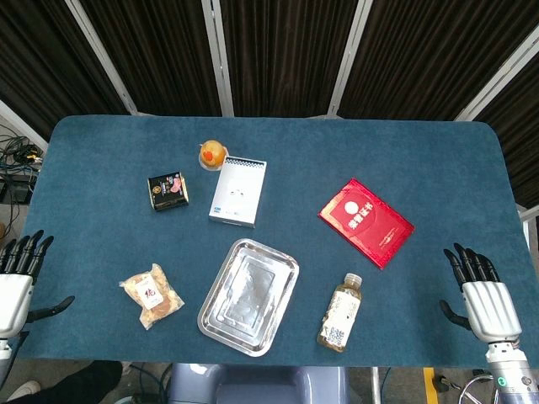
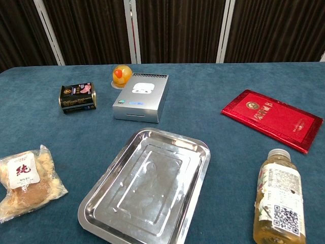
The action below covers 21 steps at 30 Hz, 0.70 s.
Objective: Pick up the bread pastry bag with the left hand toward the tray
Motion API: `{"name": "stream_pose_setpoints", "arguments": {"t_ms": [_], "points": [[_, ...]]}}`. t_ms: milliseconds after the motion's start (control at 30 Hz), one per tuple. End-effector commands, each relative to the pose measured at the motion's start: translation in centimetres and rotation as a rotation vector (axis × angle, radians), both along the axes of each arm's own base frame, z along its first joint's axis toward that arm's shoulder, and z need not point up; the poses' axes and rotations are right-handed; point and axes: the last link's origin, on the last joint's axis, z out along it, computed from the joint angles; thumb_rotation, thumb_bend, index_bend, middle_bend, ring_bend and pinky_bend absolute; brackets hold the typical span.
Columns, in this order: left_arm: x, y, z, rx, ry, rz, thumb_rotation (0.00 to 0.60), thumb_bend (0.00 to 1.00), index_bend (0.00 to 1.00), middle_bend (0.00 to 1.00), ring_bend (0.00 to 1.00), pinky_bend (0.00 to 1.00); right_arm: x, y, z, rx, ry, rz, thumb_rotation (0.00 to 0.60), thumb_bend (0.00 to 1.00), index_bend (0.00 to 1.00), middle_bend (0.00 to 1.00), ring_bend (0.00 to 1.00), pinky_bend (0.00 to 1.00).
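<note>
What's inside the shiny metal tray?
Nothing: the metal tray shows only its bare, shiny bottom. The bread pastry bag lies on the cloth to its left, apart from it. What's under the tray is hidden.

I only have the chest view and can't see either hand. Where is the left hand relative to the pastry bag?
Observer: The left hand is at the table's left edge, apart from the pastry bag, fingers spread, holding nothing.
Operator: And the right one?
Observer: The right hand is open at the right edge, beyond the bottle.
Operator: Anything between the left hand and the bag?
Observer: No, only bare table; the tray lies on the bag's far side.
</note>
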Motion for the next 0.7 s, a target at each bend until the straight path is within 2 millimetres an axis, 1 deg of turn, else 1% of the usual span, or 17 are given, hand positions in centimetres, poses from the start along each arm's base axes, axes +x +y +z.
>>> {"name": "stream_pose_setpoints", "arguments": {"t_ms": [33,133,233,367,467,533,700], "points": [[0.1,0.0,-0.2,-0.013,0.005,-0.003,0.6,0.09,0.0,0.0,0.0,0.03,0.0,0.0,0.0,0.0,-0.001,0.0,0.6,0.3,0.0,0.0,0.0,0.09],[0.2,0.0,-0.8,-0.051,0.019,-0.007,0.6,0.09,0.0,0.0,0.0,0.03,0.1,0.0,0.0,0.0,0.001,0.003,0.6,0.3,0.0,0.0,0.0,0.09],[0.5,0.3,-1.7,-0.119,0.041,-0.001,0.6,0.09,0.0,0.0,0.0,0.03,0.1,0.0,-0.1,-0.001,-0.004,0.004,0.6,0.3,0.0,0.0,0.0,0.09],[1.3,1.2,-3.7,-0.25,0.088,0.024,0.6,0.09,0.0,0.0,0.0,0.03,0.2,-0.1,-0.2,0.003,-0.003,0.005,0.6,0.3,0.0,0.0,0.0,0.09],[2.4,2.3,-5.8,-0.352,0.145,0.025,0.6,0.1,0.0,0.0,0.0,0.03,0.2,0.0,-0.1,0.0,-0.004,0.002,0.6,0.3,0.0,0.0,0.0,0.09],[3.2,2.9,-7.0,-0.389,0.172,0.012,0.6,0.1,0.0,0.0,0.0,0.04,0.1,-0.1,0.0,-0.004,-0.008,-0.001,0.6,0.3,0.0,0.0,0.0,0.09],[5.2,3.7,-10.8,-0.463,0.178,-0.006,0.6,0.11,0.02,0.0,0.0,0.08,0.1,-0.1,0.0,-0.002,-0.01,0.0,0.6,0.3,0.0,0.0,0.0,0.09]]}}
